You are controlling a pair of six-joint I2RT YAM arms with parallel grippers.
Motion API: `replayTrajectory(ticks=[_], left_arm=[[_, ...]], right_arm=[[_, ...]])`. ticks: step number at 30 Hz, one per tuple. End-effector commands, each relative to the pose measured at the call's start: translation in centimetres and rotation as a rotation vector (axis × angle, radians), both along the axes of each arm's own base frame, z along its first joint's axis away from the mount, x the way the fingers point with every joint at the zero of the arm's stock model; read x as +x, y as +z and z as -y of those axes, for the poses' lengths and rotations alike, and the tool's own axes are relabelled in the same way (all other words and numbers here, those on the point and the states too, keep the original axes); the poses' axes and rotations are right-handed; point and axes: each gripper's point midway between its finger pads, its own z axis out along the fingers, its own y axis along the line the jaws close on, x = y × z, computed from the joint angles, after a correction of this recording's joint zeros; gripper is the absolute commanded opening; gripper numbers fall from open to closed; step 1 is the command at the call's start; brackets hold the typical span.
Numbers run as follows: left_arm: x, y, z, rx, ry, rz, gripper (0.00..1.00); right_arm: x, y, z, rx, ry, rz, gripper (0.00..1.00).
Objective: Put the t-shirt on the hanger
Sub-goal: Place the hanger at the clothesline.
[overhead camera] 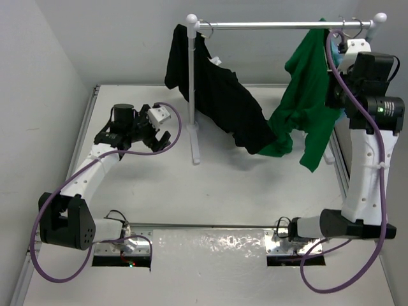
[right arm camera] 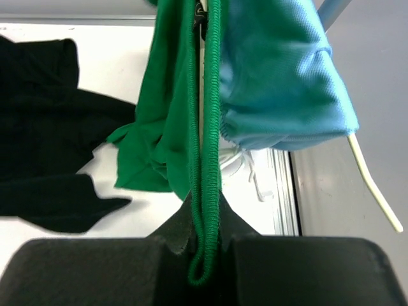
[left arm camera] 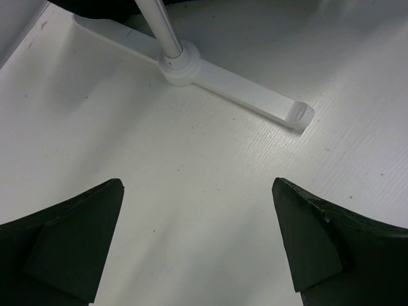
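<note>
The bright green t-shirt [overhead camera: 307, 95] hangs in loose folds from the right end of the rail, its hem trailing towards the table. My right gripper [overhead camera: 339, 46] is up by the rail, shut on the shirt's ribbed collar [right arm camera: 208, 159], which runs as a doubled band between the jaws of the right gripper [right arm camera: 207, 207]. A thin pale strip shows between the collar folds; I cannot tell whether it is the hanger. My left gripper [overhead camera: 163, 140] hovers low over the table left of the rack post. The left gripper [left arm camera: 197, 210] is open with nothing between its fingers.
A black garment [overhead camera: 217, 95] hangs from the rail's [overhead camera: 268, 25] left part, draping towards the green shirt. The rack's post [overhead camera: 192, 95] stands on a white foot [left arm camera: 242, 86]. A light-blue garment [right arm camera: 280, 83] hangs right of the collar, a cream hanger end [right arm camera: 376, 191] poking out.
</note>
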Motion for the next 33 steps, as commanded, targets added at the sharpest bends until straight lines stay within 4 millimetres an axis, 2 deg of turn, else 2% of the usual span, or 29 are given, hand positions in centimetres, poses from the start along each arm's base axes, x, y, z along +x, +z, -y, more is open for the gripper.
replayTrajectory(ticks=[1,4,7,9,12,14,15,16,19,22,23,24,27,28,29,31,32,33], left_arm=[[0.2,0.7,0.1,0.001,-0.008,0.036,0.99],[0.3,0.9,0.2,-0.007,-0.009,0.039,0.99],[0.5,1.5,0.3,-0.015,-0.011,0.045,0.99],[0.4,1.6,0.4,-0.021,-0.017,0.039,0.99],[0.3,2.0,0.5,-0.026,-0.021,0.037,0.99],[0.4,2.1,0.5,-0.025,-0.016,0.038,0.99],[0.4,2.3,0.4,-0.023,-0.014,0.039,0.99],[0.4,2.3,0.4,-0.023,-0.014,0.039,0.99],[0.5,2.5,0.4,-0.019,-0.014,0.043,0.99],[0.6,2.4,0.3,-0.011,-0.010,0.042,0.99],[0.6,2.3,0.3,-0.011,-0.010,0.040,0.99],[0.7,1.9,0.3,-0.009,-0.010,0.032,0.99],[0.8,1.2,0.3,-0.010,-0.008,0.022,0.99],[0.9,1.2,0.3,-0.011,-0.009,0.021,0.99],[0.9,1.0,0.4,-0.012,-0.012,0.015,0.99],[0.9,0.8,0.5,-0.015,-0.015,0.014,0.99],[0.9,0.4,0.5,-0.015,-0.016,0.004,0.99],[0.9,0.4,0.6,-0.017,-0.018,0.006,0.99]], right_arm=[[-2.9,3.6,-1.0,0.005,0.037,0.147,0.00],[-5.1,0.8,-3.6,0.085,0.146,0.097,0.00],[-6.5,-0.6,-6.6,0.172,0.283,0.069,0.00],[-7.6,0.4,-9.0,0.229,0.407,0.089,0.00],[-9.0,3.0,-10.1,0.233,0.458,0.167,0.00],[-9.9,5.5,-10.2,0.214,0.467,0.243,0.00],[-10.3,6.9,-10.1,0.201,0.457,0.280,0.00],[-10.3,7.4,-9.7,0.189,0.437,0.292,0.00],[-9.8,7.4,-7.4,0.131,0.319,0.280,0.00],[-8.5,3.6,-5.8,0.105,0.246,0.163,0.00],[-7.9,1.3,-5.3,0.105,0.227,0.098,0.00],[-7.5,0.0,-4.5,0.088,0.191,0.066,0.00],[-5.7,-1.7,-3.4,0.062,0.149,0.030,0.00],[-5.1,-1.5,-3.2,0.060,0.144,0.031,0.00],[-4.6,-0.2,-3.2,0.055,0.147,0.058,0.00],[-2.9,0.2,-2.9,0.056,0.141,0.049,0.00],[-2.5,1.9,-2.6,0.043,0.130,0.089,0.00],[-2.0,2.4,-2.3,0.034,0.118,0.099,0.00]])
